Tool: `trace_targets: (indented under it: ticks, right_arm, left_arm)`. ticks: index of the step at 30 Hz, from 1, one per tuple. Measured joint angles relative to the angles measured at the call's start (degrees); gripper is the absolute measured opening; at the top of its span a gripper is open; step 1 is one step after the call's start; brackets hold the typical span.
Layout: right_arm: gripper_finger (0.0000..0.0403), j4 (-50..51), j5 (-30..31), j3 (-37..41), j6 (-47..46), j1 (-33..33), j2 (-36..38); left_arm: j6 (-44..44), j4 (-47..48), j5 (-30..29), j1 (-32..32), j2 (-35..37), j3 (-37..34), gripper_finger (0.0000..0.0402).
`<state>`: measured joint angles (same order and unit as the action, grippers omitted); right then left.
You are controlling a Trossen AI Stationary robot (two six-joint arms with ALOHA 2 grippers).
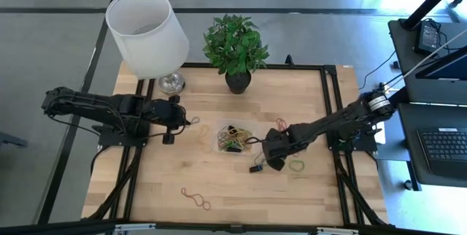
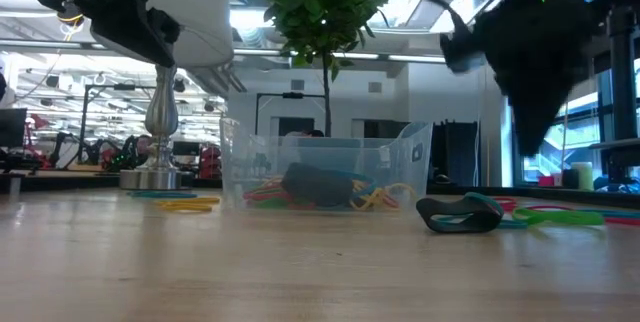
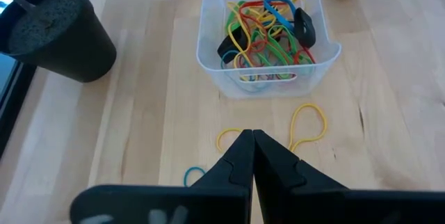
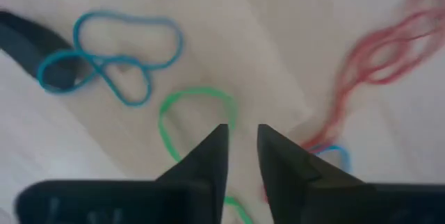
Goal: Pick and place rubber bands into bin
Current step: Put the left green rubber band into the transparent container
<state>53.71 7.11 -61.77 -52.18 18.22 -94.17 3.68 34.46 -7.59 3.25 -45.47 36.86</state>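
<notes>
No text, label, brand, number or sign can be read in any of the views.

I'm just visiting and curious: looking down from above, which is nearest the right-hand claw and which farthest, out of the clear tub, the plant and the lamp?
From the right gripper, seen from above:
1. The bin, just beside it toward the table's middle.
2. The plant, at the table's far edge.
3. The lamp, at the far corner on the left arm's side.
</notes>
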Motion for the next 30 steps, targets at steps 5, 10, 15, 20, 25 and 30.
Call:
trace_targets:
  ticks: [5, 10, 15, 20, 25, 30]
  right_arm:
    - [0.0119, -8.3, -2.3, 5.9, 3.1, 0.0, 0.0]
    - [0.0130, -14.4, -2.3, 9.9, 11.6, 0.0, 0.0]
    - [0.0131, -19.3, -2.0, 12.6, 21.7, 0.0, 0.0]
    - [0.0118, -24.6, -1.5, 15.5, 27.1, 0.0, 0.3]
    - [0.0062, -25.8, -1.1, 16.6, 25.9, 0.0, 0.4]
    - [0.0011, -24.4, -1.0, 15.5, 24.5, 0.0, 0.4]
  left_arm:
    - [0.0, 0.0, 0.0, 0.0, 0.0, 0.0, 0.0003]
    - [0.0, 0.0, 0.0, 0.0, 0.0, 0.0, 0.0003]
    - [-1.0, 0.0, 0.0, 0.0, 0.0, 0.0, 0.0003]
    - [-1.6, 0.0, 0.0, 0.0, 0.0, 0.0, 0.0003]
    - [-3.1, 0.0, 0.0, 0.0, 0.0, 0.0, 0.0003]
    - [-3.1, -0.1, 0.0, 0.0, 0.0, 0.0, 0.0003]
